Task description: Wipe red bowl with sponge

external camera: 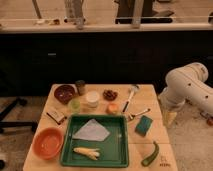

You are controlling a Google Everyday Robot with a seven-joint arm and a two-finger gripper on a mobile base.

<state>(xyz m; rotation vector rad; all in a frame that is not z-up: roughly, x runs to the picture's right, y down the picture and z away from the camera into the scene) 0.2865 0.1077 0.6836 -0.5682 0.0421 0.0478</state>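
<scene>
My gripper (169,118) hangs spread and empty just off the table's (152,95) right edge; the sponge (144,125) lies just left of it; the red bowl (48,142) sits near-left; carrying the sponge across, I might snag the green tray (125,142) between them.

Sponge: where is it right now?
Camera view, right side of the table: the sponge lies just right of the green tray, behind the green vegetable; the end effector hangs beyond the table edge, not touching it.
</scene>
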